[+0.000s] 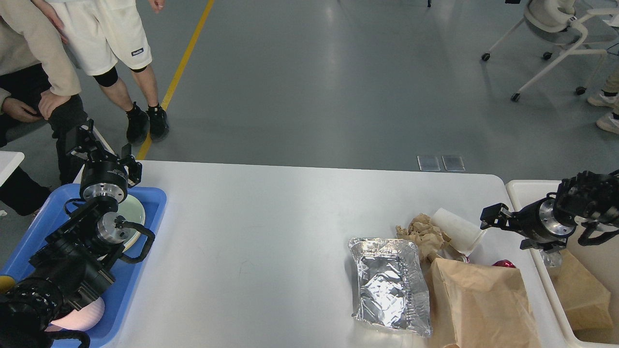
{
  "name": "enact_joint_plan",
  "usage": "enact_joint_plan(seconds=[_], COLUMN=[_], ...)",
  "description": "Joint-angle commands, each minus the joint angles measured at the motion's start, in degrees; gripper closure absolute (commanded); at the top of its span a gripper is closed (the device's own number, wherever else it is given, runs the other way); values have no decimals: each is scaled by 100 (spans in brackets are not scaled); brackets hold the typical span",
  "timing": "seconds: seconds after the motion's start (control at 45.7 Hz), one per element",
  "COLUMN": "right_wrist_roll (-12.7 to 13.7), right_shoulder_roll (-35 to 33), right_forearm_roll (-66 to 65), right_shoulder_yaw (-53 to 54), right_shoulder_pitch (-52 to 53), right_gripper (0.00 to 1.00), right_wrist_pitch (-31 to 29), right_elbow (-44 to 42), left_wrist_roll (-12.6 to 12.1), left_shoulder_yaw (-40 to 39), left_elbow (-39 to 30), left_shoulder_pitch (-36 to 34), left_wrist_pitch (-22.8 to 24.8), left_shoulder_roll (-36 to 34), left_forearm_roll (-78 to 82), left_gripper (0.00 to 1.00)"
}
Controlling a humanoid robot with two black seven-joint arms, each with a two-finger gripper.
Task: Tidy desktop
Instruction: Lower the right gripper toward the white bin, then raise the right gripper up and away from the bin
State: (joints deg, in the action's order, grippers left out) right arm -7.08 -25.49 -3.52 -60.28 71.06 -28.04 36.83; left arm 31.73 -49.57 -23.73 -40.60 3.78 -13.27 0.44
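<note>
The white desktop [271, 232] carries litter at its right end: a crumpled foil container [390, 285], a wad of brown paper [423, 234], a white paper cup [457, 229] on its side, a flat brown paper bag [483, 304] and a small red object [504, 264]. My right gripper [491, 217] hovers just right of the cup, open, with nothing between its fingers. At the left, my left gripper [99, 152] stands open and empty over the far edge of the blue tray [154, 203].
The blue tray holds a pale green plate [134, 212] and a pink bowl [80, 314], partly hidden by my left arm. A cream-white bin [527, 186] at the right table end contains a brown bag [580, 290]. People stand beyond the far left corner.
</note>
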Motion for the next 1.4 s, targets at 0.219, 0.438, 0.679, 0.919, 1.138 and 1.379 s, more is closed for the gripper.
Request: enact_joint_plan(seconds=[0.219,0.438,0.679,0.919,1.138,1.379], right_wrist_roll=[-4,-4,4,4,4,4], right_shoulder_roll=[-44,-44,-9,-96,-1115,-1608], right_forearm_roll=[0,0,0,-157,-922,-1721], right_shoulder_yaw=[-11,-11,-11,-98,-116,-590], right_shoulder_pitch=[-31,-40,30,513,1628,3606], right_gripper=[0,0,0,0,0,0], right_wrist_pitch=[-17,-26,-35,-289,-1089,-2275], right_elbow=[-246,-317,-308,-299,-1,-53], left_wrist_roll=[0,0,0,0,0,0], left_shoulder_yaw=[0,0,0,0,0,0], left_elbow=[0,0,0,0,0,0], left_shoulder_pitch=[0,0,0,0,0,0], left_wrist_pitch=[0,0,0,0,0,0], left_shoulder_roll=[0,0,0,0,0,0], left_forearm_roll=[0,0,0,0,0,0], left_gripper=[4,4,4,4,4,4])
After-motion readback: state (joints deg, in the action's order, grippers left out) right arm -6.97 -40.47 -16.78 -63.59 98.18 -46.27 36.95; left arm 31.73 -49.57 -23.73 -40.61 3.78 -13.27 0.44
